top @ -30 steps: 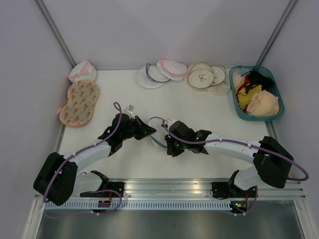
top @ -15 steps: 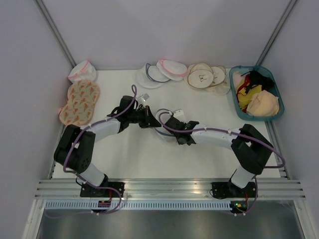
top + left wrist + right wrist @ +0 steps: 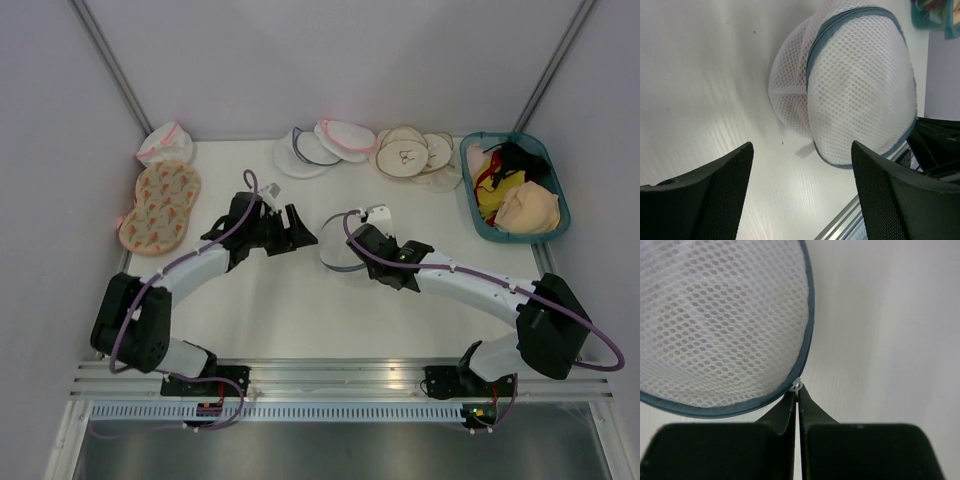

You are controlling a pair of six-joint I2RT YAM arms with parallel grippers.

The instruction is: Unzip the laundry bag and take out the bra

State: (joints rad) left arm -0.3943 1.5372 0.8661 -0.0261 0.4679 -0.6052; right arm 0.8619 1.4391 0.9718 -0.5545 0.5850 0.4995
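right gripper has its two fingers pressed together with no gap showing. the small pale zip pull is pinched at their very tips, right where it meets the blue-grey zip rim of the laundry bag. left gripper is spread wide and has hold of nothing; the bag sits just ahead of its fingers, not between them. the bag is near the middle of the table, between the two arms, and looks tipped up on its edge rather than lying flat. the bra cannot be made out for certain: only a dim shade shows through the mesh, so it is most likely inside, with the rim closed along the stretch that can be seen.

the main danger is that nothing pins the bag down. if the right arm draws the pull along the rim now, the light mesh would probably slide or swing with it and the zip would not run. the grip is also thin, at the fingertips only, so a sideways tug could let the pull slip out. loose mesh near the slider might snag and jam it. if the left gripper closes carelessly it could squash both halves together, or knock the tipped bag over.
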